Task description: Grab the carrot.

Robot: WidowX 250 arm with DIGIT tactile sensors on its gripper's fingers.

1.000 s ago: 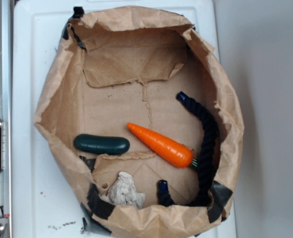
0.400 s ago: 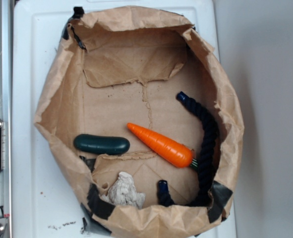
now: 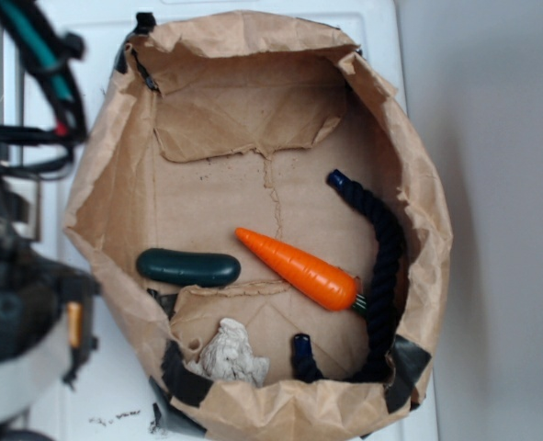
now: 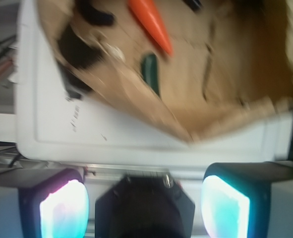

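Observation:
The carrot (image 3: 299, 268) is a glossy orange cone lying slantwise on the floor of a crumpled brown paper bag (image 3: 115, 184), its tip up-left and its green stem end down-right. In the wrist view the carrot (image 4: 150, 22) shows blurred at the top, far ahead of the gripper (image 4: 145, 198). The gripper's two pale fingers (image 4: 64, 208) stand wide apart with nothing between them. It hangs over the white tray's edge, outside the bag. In the exterior view the blurred dark arm (image 3: 23, 303) fills the left edge, left of the bag.
A dark green cucumber toy (image 3: 188, 267) lies left of the carrot. A navy rope (image 3: 386, 257) curves along the bag's right wall. A whitish lump (image 3: 230, 356) sits near the front wall. The bag rests on a white tray (image 3: 381, 18). Cables (image 3: 41, 55) hang at top left.
The arm has swung into the exterior view at the left edge, where earlier only the rail showed. The carrot and the other things in the bag have not moved.

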